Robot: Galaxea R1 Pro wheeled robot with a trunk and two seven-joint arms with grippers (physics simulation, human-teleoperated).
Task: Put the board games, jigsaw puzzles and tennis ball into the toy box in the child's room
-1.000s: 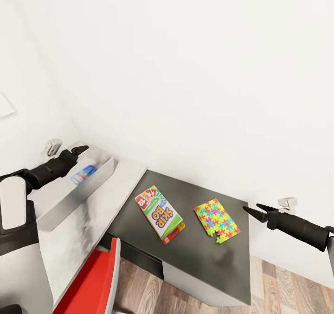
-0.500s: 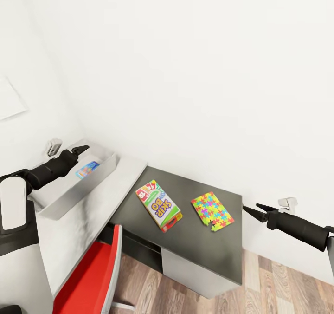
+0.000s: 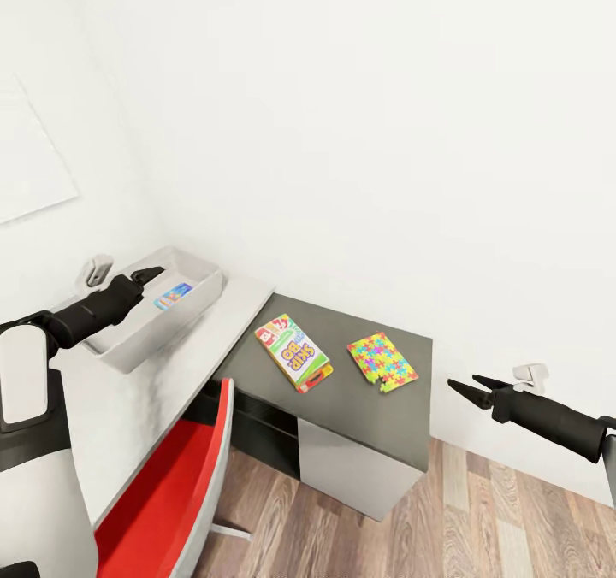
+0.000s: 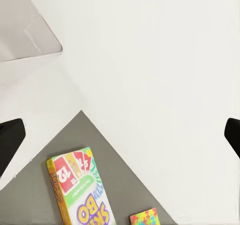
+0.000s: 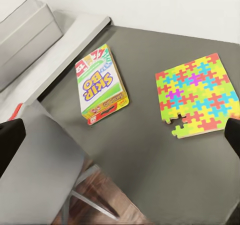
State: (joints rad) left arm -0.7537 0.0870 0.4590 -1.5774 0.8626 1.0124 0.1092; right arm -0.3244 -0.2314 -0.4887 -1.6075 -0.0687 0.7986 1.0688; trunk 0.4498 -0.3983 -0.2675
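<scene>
With both pincers empty and spread, left pincer point(image 3: 152, 274) over the toy box point(image 3: 128, 351) and right pincer point(image 3: 469, 386) off the worktop point(image 3: 376, 407), you're between picks, so next reach for the Skip-Bo box point(image 3: 293, 352) or the jigsaw puzzle point(image 3: 382, 361).

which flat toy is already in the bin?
The small blue board game box: it lies inside the light-grey toy box. The long Skip-Bo box and the multicoloured jigsaw sheet lie on the dark-grey desk section.

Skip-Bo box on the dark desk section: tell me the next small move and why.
Probably roll the base closer to the dark-grey desk section. The long white-red-green Skip-Bo box and the multicoloured jigsaw sheet lie flat there, apart, while the open, empty right hand hangs beyond the desk's edge over the wooden floor, likely short of a clean grasp.
</scene>
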